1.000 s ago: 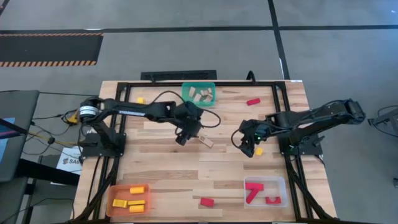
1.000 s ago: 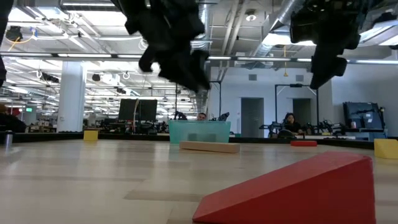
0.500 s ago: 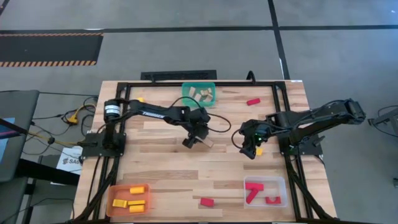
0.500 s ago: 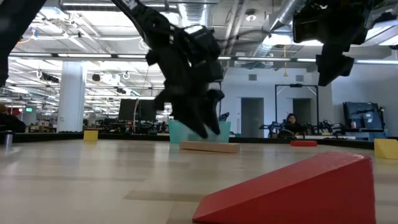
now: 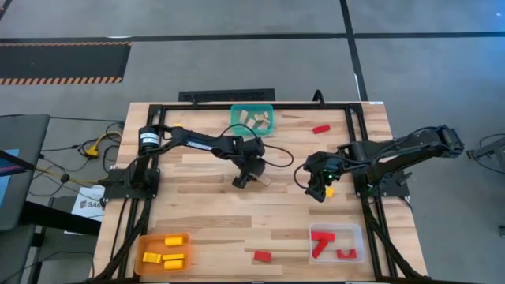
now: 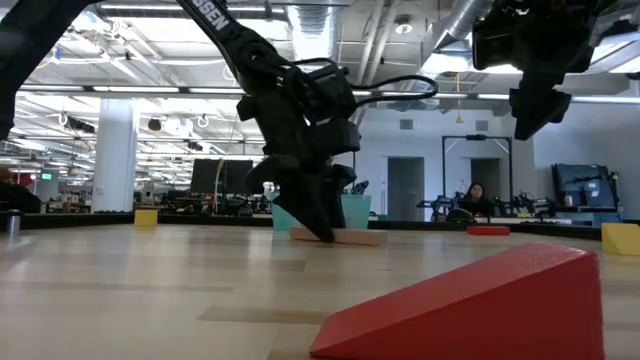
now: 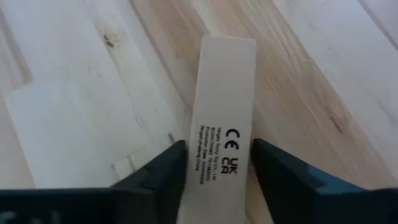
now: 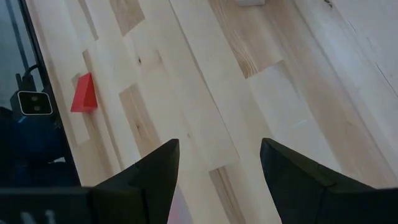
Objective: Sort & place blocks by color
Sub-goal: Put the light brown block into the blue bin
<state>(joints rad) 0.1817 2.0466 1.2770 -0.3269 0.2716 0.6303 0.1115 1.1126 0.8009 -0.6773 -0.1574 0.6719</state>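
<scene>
A tan wooden bar (image 7: 222, 93) lies flat on the table's middle (image 5: 260, 179). My left gripper (image 7: 217, 146) is down on it, with one finger at each long side; the low view shows its fingertips (image 6: 322, 232) at table height beside the bar (image 6: 352, 237). My right gripper (image 5: 318, 192) hangs open above the table at centre right, with nothing between its fingers (image 8: 217, 162). A yellow block (image 5: 328, 191) lies right beside it. My left gripper pinches the tan bar by its two long sides (image 7: 198, 155) between its two fingers, near the bar's left end. The fingers slant down from above and from the table's left. The bar still lies flat on the table.
At the far edge stands a teal bin (image 5: 252, 118) with tan blocks. An orange bin (image 5: 162, 252) with yellow blocks is near left, a clear bin (image 5: 335, 243) with red blocks near right. Loose blocks: red (image 5: 320, 128), yellow (image 5: 178, 126), red (image 5: 263, 255).
My left gripper has come down from well above the table and a little toward the right edge, until its fingers stand on the table at the tan bar. The bar has stayed where it was.
</scene>
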